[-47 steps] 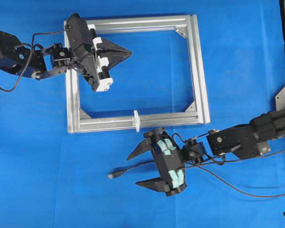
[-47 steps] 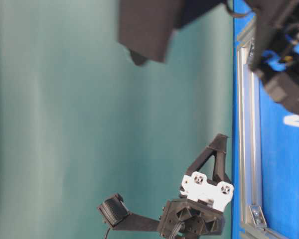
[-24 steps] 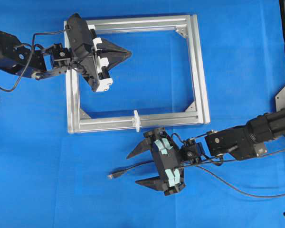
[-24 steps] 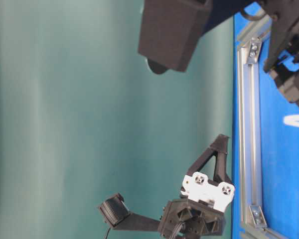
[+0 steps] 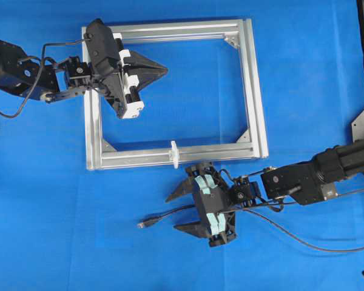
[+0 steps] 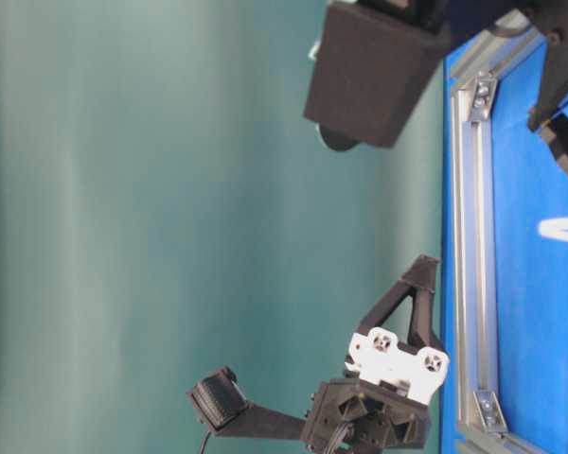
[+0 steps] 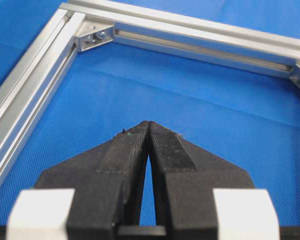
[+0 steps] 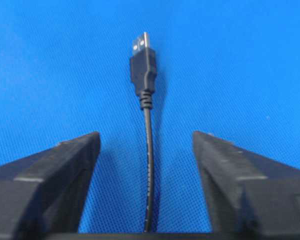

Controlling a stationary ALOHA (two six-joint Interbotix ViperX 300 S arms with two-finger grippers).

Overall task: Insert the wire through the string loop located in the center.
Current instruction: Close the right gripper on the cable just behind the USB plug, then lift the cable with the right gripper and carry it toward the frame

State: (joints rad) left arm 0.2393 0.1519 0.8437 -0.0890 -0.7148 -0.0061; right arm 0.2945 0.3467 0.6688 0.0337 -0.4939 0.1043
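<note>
Overhead view: my right pincer (image 5: 176,212) sits low over the blue table (image 5: 303,79), just outside the near bar of the aluminium frame (image 5: 252,85). Its jaws stand partly apart with the wire (image 5: 170,214) running between them, touching neither. Right wrist view confirms this: the wire (image 8: 149,150) lies on the cloth midway between my two fingers (image 8: 55,165), its plug (image 8: 142,65) ahead of the fingertips, metal tip pointing away from me. The string loop (image 5: 174,154) crosses the frame bar just beyond my upper finger, apart from the wire. My left pincer (image 5: 164,68) hangs over the frame's far corner, well apart from the loop; left wrist view shows its fingertips (image 7: 140,131) pressed together, gripping nothing.
</note>
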